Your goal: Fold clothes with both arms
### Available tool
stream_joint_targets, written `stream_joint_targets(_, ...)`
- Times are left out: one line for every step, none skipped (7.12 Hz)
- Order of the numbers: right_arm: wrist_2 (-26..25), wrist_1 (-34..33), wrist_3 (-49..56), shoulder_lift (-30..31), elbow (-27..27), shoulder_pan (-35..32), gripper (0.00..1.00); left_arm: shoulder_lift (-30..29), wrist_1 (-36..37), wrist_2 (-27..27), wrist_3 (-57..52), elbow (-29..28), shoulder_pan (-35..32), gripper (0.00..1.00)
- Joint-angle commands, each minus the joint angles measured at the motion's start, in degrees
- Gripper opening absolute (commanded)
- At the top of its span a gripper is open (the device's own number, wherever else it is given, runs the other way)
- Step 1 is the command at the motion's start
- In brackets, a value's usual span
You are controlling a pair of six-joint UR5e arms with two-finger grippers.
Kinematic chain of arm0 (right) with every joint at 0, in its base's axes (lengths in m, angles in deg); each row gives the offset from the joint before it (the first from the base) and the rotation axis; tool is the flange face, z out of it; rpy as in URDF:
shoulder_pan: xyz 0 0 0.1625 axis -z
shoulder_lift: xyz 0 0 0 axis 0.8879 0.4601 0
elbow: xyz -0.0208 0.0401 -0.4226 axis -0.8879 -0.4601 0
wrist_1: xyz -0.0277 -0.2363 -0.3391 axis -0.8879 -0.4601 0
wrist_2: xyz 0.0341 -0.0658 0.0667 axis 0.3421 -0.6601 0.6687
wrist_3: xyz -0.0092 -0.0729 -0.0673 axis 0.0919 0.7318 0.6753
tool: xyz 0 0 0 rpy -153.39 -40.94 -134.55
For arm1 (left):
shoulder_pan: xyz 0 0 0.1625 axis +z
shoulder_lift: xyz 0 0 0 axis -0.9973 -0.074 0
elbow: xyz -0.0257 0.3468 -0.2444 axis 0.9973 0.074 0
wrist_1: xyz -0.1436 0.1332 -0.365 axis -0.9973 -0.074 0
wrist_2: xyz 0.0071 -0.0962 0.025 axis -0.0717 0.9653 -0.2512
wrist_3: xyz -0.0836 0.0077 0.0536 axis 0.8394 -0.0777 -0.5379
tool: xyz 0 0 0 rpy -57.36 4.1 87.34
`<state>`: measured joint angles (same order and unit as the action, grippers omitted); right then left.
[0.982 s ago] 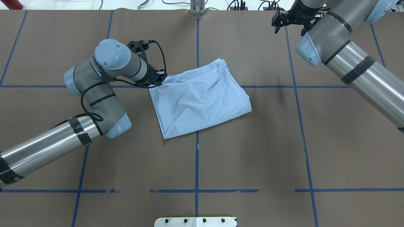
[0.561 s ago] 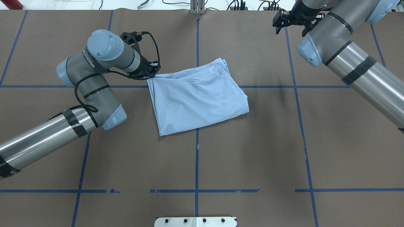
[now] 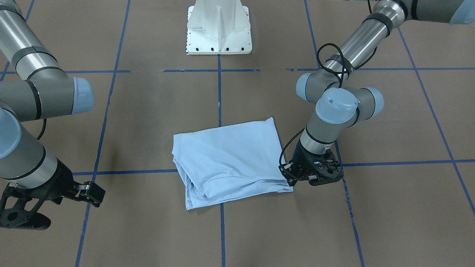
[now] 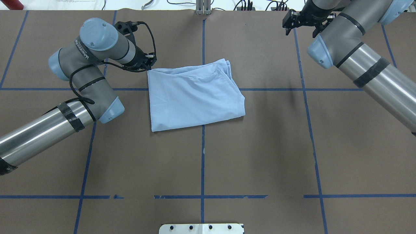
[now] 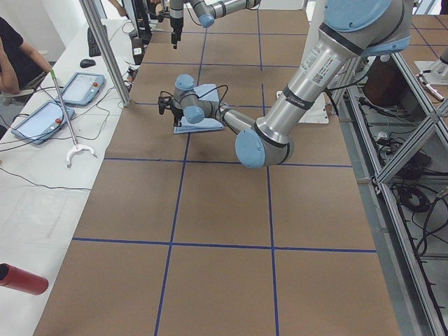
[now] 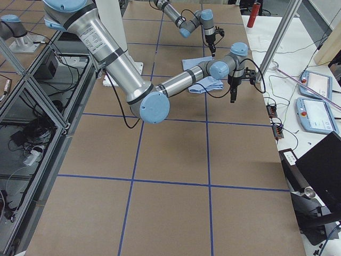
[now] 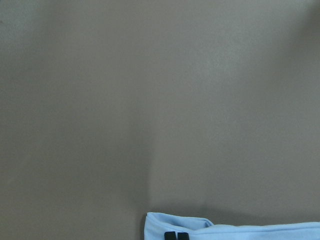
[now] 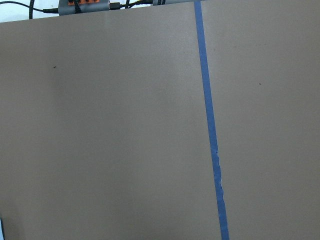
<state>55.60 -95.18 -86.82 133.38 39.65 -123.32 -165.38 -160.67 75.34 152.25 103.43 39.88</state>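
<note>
1. The overhead view looks forward and down from behind the robot; the folded T-shirt (image 4: 195, 97) lies upper centre.
2. The front-facing view looks steeply down from the opposite side, with the pedestal (image 3: 219, 27) at top centre, and shares that T-shirt.
3. Both side views look along the worktop (image 5: 224, 210) from its ends, far off.
4. The wrist views sit close: the left catches a T-shirt corner at the bottom edge, the right blue tape (image 8: 210, 125) and some cables.

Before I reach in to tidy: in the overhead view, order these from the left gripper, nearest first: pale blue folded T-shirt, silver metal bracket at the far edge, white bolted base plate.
1. Pale blue folded T-shirt: its corner sits in the left gripper.
2. Silver metal bracket: far edge, centre.
3. White bolted base plate: near edge, centre.
</note>
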Motion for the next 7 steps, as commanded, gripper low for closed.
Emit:
stream_joint_targets(1.9,0.0,1.1,0.9,0.1,-1.3,1.00,0.4,0.3,0.5,-5.8,0.2,-3.0,1.00)
stream_joint_targets(3.9,0.0,3.3,3.2,1.7,-3.5,1.00,2.5,0.3,1.9,-11.6,0.8,-6.0,1.00)
stream_joint_targets(6.0,-0.2,8.5,7.6,4.7,-6.8,1.00,6.6,0.3,6.4,-18.2,3.3,-10.0,1.00)
stream_joint_targets(10.7,-0.7,14.3,11.6,6.0,-12.2,1.00,11.0,0.4,10.1,-26.9,5.9,-15.3,1.00)
stream_joint_targets(12.1,-1.2,22.2,16.9,7.2,-15.6,1.00,14.9,1.6,12.3,-36.2,7.4,-20.1,1.00)
stream_joint_targets(12.0,-3.0,30.1,20.5,7.2,-18.5,1.00,19.1,2.4,12.6,-44.0,8.9,-23.4,1.00)
stream_joint_targets(12.0,-7.1,38.0,23.1,7.8,-22.0,1.00,24.5,2.5,13.0,-50.8,10.7,-26.5,1.00)
